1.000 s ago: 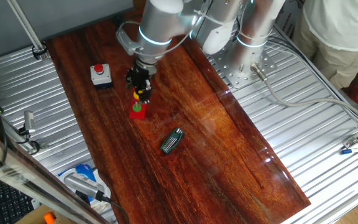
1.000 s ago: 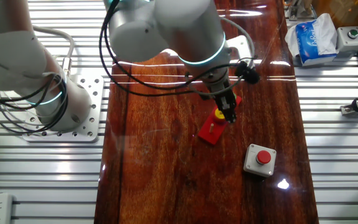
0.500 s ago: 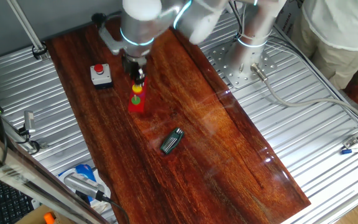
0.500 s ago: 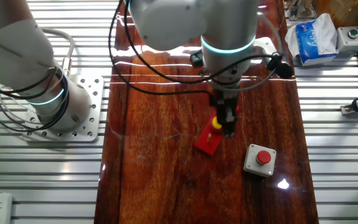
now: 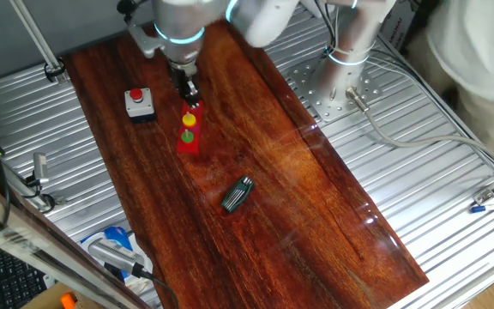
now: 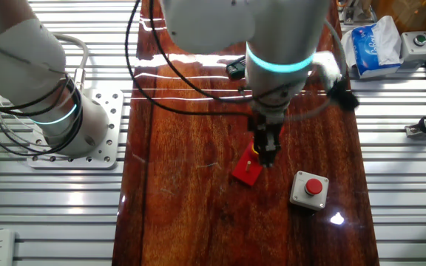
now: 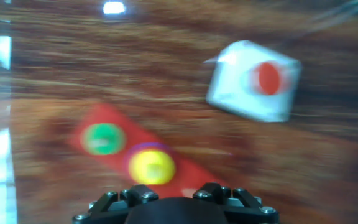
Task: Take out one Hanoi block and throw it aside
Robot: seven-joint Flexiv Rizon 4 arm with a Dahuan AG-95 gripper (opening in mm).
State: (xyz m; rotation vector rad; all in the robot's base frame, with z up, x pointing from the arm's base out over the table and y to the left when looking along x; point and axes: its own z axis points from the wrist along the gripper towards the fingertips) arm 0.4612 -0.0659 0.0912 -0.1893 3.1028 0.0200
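The tiny yellow Hanoi block (image 5: 189,119) sits on a peg of the red base (image 5: 189,144), with a green disc (image 5: 188,135) beside it. In the hand view, which is blurred, the yellow block (image 7: 151,168) lies on the base (image 7: 185,177) just ahead of the hand, and the green disc (image 7: 104,138) is to its left. My gripper (image 5: 190,99) hangs just above and behind the yellow block, apart from it. In the other fixed view the gripper (image 6: 267,155) covers the block over the base (image 6: 245,170). The fingertips do not show clearly, so I cannot tell their gap.
A grey box with a red button (image 5: 138,101) stands left of the base; it also shows in the other fixed view (image 6: 308,188) and the hand view (image 7: 253,81). A dark tool (image 5: 237,194) lies nearer the front. A tissue pack (image 6: 368,44) lies off the wooden top.
The arm has moved towards the far edge. The red base slid a little that way between the first two moments. The gripper now stands higher above the yellow block.
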